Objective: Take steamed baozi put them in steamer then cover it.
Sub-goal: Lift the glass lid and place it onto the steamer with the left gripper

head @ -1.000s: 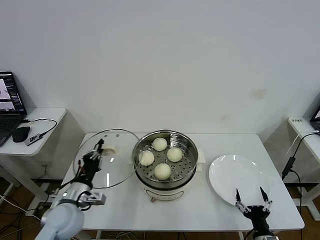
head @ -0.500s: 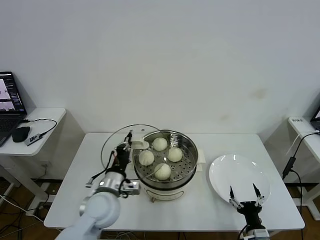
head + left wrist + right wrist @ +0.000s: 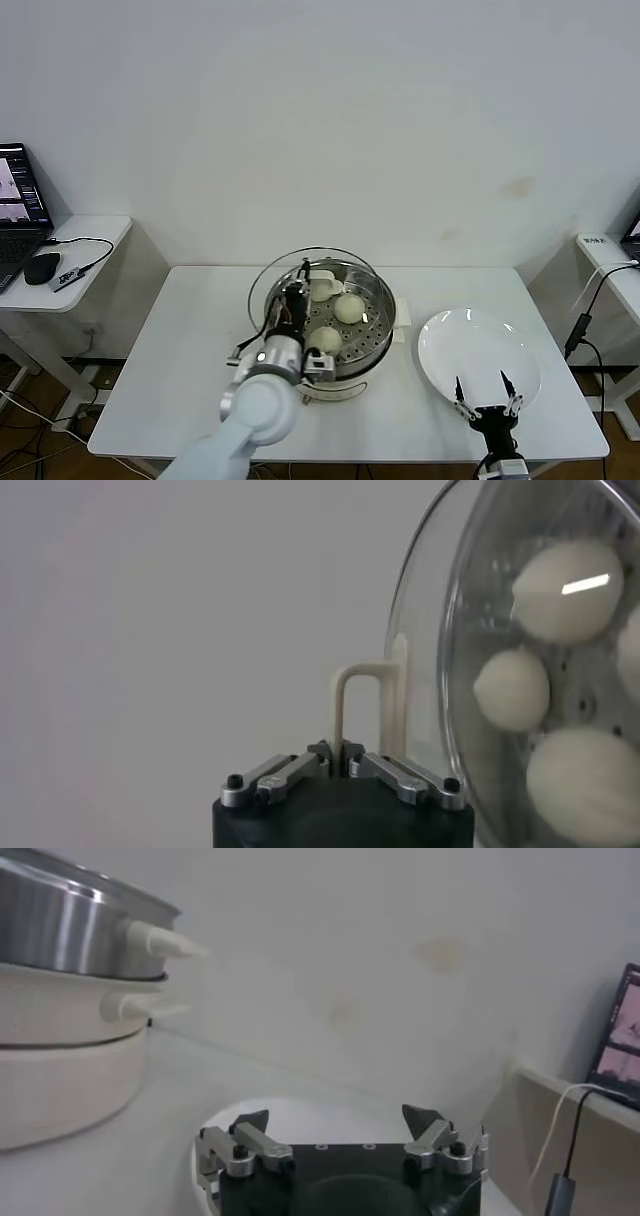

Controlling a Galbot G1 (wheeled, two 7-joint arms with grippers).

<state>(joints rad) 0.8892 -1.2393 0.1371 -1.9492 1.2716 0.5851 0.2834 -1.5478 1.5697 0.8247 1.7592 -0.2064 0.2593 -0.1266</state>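
Glass lid point(image 3: 470, 670) over steamer point(image 3: 350, 325), handle pinched in left fingers point(image 3: 300, 770); right fingers point(image 3: 428, 1123) spread, empty.

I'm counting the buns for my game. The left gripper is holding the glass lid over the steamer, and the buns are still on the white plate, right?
Not quite. The left gripper does hold the glass lid by its handle over the steamer, but the white plate is bare. The buns are already in the steamer, as the head view shows.
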